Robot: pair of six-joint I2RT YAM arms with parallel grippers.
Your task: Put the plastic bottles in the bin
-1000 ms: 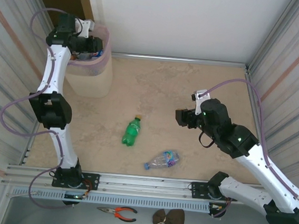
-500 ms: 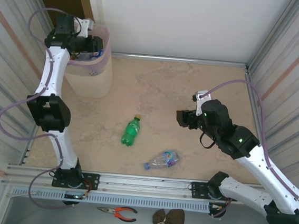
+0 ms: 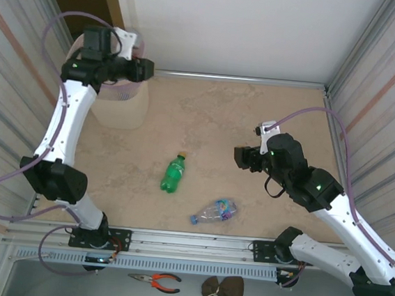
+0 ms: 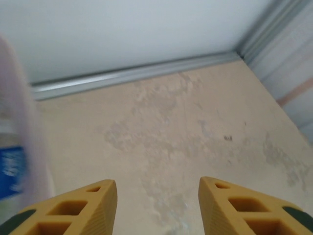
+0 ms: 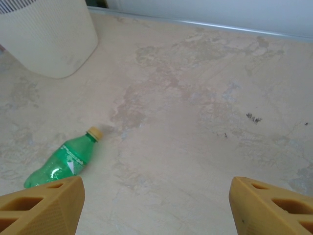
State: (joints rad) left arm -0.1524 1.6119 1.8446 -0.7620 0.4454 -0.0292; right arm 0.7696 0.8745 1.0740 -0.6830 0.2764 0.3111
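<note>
Bin [image 3: 121,106] now has the left hand [image 3: 150,70] swung off its rim, empty and parted (right hand [image 3: 238,157] likewise agape).

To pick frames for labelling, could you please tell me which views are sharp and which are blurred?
Left wrist: the bin at the left edge is a pink smear with a blurred blue patch. Right wrist: sharp, the green bottle crisp, lighting even. Top external: sharp, soft shadows, no glare.
</note>
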